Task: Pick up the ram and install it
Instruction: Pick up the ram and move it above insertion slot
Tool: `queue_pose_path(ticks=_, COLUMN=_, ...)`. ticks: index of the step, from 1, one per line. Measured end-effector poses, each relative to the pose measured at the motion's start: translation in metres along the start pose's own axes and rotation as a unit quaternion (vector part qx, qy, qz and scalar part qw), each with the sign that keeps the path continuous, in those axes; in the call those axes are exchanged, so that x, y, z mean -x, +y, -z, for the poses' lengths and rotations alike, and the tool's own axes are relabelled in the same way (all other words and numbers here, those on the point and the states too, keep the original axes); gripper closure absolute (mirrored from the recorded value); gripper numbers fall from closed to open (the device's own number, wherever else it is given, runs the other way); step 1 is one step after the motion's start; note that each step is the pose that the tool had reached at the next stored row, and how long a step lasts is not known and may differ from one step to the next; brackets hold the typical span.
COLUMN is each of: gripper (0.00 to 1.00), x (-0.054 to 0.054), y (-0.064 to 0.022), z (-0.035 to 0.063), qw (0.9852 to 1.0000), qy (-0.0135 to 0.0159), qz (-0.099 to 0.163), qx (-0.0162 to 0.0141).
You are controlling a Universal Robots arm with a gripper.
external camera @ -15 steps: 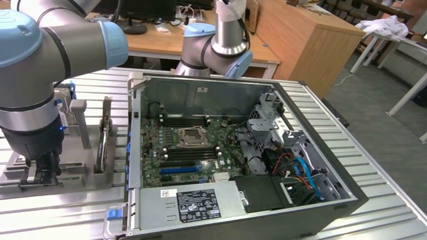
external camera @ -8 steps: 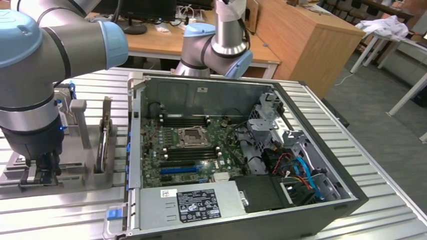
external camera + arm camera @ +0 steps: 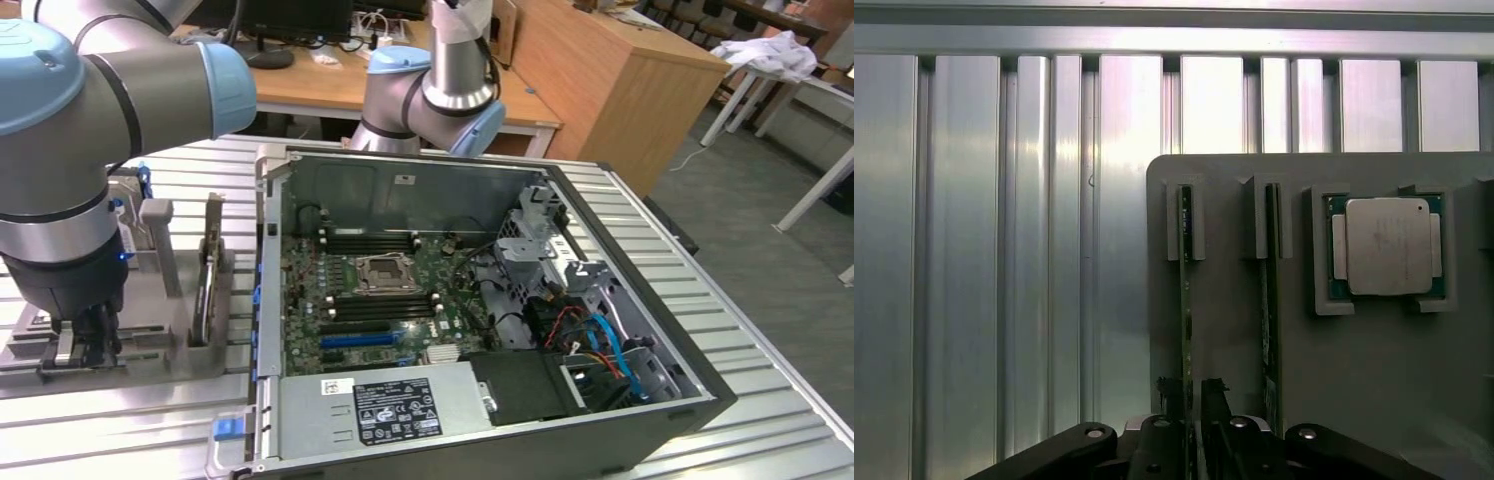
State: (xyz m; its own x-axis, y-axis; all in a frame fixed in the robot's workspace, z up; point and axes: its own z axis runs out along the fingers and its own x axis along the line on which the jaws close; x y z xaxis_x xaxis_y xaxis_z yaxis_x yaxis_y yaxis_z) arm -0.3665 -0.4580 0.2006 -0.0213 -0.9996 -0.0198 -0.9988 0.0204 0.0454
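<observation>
**Tool astride the ram, grasp not yet made**

The tool (image 3: pixel 1189 402) hangs low over a grey holder (image 3: pixel 1226 300) that rests on the ribbed metal table (image 3: pixel 1004 260). Its jaws stand apart, one on each side of the ram (image 3: pixel 1185 290), a thin green stick set on edge in a slot of the holder. A sliver of clearance shows beside the stick, so nothing is clamped. The ram runs straight out ahead of the tool along its slot.

A second stick (image 3: pixel 1266 300) stands in the neighbouring slot, just beside the tool. A processor chip (image 3: pixel 1387 245) lies in its own recess farther off on that same side.

In the exterior view the open computer case (image 3: pixel 667 330) sits well apart from the tool, with its motherboard (image 3: pixel 387 290) facing up. The long black slots (image 3: pixel 378 241) near the processor socket look empty.

The step in hand appears to be the pick-up, and the installing has not begun. The grasp calls for the jaws to meet the ram's flat faces evenly. The lift calls for a straight pull out of the slot, since a tilt could wedge the thin board against the holder or knock the second stick.
</observation>
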Motion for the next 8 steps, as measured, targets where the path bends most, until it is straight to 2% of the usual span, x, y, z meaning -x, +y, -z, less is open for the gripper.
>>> queue_pose_path(ticks=8, gripper=0.78, x=-0.0008, y=0.0000, z=0.0000, qw=1.0000, qy=-0.0001, qz=0.000, qx=0.0000)
